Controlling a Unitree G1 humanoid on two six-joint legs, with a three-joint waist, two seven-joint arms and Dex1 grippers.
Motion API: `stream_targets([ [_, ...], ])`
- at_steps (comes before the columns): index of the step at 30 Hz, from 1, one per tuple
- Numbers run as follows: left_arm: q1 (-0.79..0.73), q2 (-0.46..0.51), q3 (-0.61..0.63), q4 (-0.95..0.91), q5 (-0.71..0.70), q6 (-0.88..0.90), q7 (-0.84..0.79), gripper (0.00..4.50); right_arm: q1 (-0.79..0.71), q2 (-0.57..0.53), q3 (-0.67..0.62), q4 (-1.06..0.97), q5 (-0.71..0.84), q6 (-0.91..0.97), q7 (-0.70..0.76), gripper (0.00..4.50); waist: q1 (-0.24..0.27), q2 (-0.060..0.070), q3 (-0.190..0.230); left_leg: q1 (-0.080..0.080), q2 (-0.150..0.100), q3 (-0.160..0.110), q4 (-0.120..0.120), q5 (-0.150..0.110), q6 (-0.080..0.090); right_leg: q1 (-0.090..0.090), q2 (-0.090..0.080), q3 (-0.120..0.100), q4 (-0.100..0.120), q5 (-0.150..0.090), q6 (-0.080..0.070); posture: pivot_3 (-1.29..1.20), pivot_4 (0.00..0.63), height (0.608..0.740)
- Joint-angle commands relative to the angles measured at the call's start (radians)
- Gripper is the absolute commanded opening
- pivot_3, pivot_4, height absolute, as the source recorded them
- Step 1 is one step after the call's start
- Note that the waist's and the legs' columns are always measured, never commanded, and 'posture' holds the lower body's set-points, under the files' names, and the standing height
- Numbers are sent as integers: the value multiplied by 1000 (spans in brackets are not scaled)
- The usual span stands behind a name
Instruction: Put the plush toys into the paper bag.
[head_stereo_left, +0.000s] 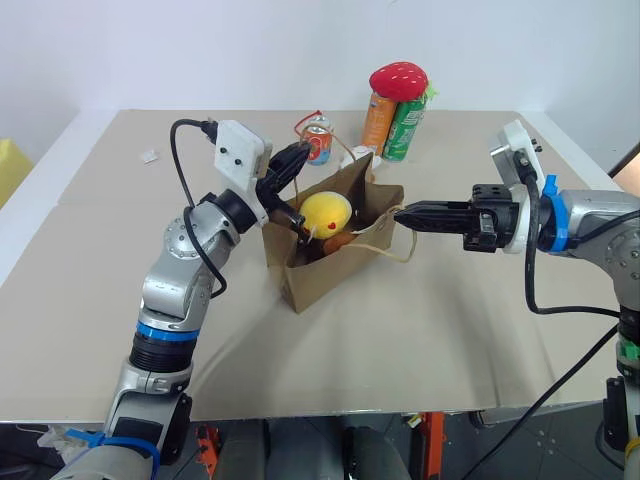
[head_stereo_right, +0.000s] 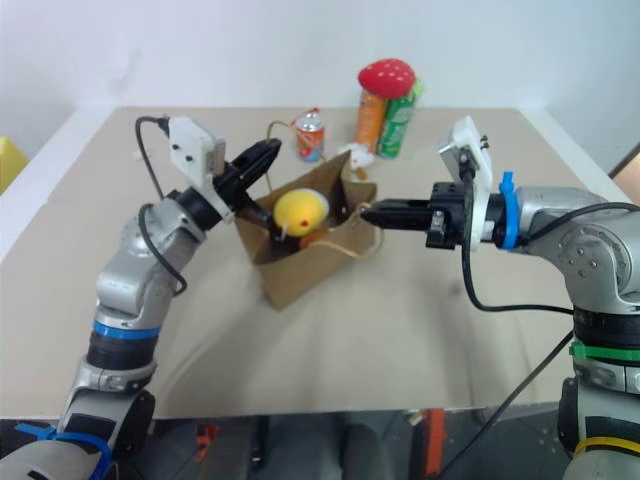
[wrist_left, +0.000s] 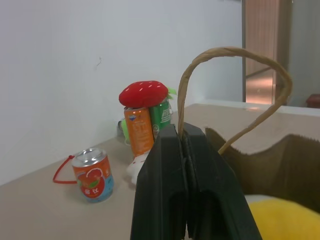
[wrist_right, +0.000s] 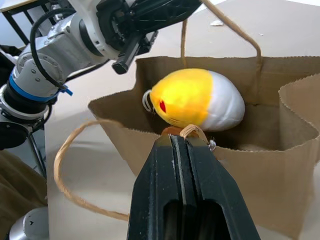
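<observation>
Nearest the head camera: the bare front edge of the beige-topped bench (head_stereo_left: 420, 350), with both arms raised above it.

Left tool (head_stereo_left: 290, 162): black fingers pressed together, clamped on one beige cord loop handle (wrist_left: 235, 85) of the bag at the rim on the robot's left. In the left wrist view the cord rises from between the fingers and arches over the bag's opening.

Right tool (head_stereo_left: 412, 214): fingers together, pointing roughly level toward the bag from the robot's right. In the right wrist view the second cord handle (wrist_right: 75, 170) emerges at the fingertips, so the tool is clamped on that cord at the rim.

Plain brown kraft paper bag (head_stereo_left: 335, 275): stands on the bench between the two tools, mouth open and tilted toward the camera.

Round yellow-and-white plush toy with a red mark (head_stereo_left: 326, 212): sits in the bag's mouth, upper part above the rim. Below it, an orange-brown soft item (head_stereo_left: 338, 241) lies inside the bag; it cannot be identified.

Behind the bag: a short orange drink can (head_stereo_left: 317, 142), then a tall orange can (head_stereo_left: 378, 122) and a tall green can (head_stereo_left: 404, 128) side by side, with a red strawberry-shaped plush (head_stereo_left: 398, 80) resting on top of both.
</observation>
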Motion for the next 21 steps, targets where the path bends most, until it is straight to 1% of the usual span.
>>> stream_targets([
  [1, 29, 39, -15, -9, 41, -20, -22, 0, -19, 1, 9, 18, -25, -40, 28, 111, -1, 0, 0, 0, 0, 0, 0, 0, 0, 0, 0, 0, 0, 0, 0, 0, 150, 740],
  [6, 62, 54, 11, -11, 45, -20, -12, 0, -32, -14, 25, 52, -69, -69, 61, 111, -1, 0, 0, 0, 0, 0, 0, -1, -1, 0, 0, 0, 0, 0, 0, 0, 150, 740],
  [10, 71, 57, 10, -10, 51, -25, -16, 0, -10, -12, 54, 25, -82, -74, 93, 111, -1, 0, 0, 0, 0, 0, 0, -1, -1, 0, 0, 0, 0, 0, 0, 0, 150, 740],
  [15, 41, 60, 28, -1, 48, -25, -12, 0, -56, -4, 34, 56, -70, -56, 90, 111, -1, 0, 0, 0, 0, 0, 0, -1, -1, 0, 0, 0, 0, 0, 0, 0, 150, 740],
  [21, -13, 43, 60, -2, -7, 4, -12, 0, -122, 5, 20, 87, -54, -46, 94, 111, -1, 0, 0, 0, 0, 0, 0, -1, -1, -1, 0, 0, 0, 1, -1, 0, 150, 740],
])
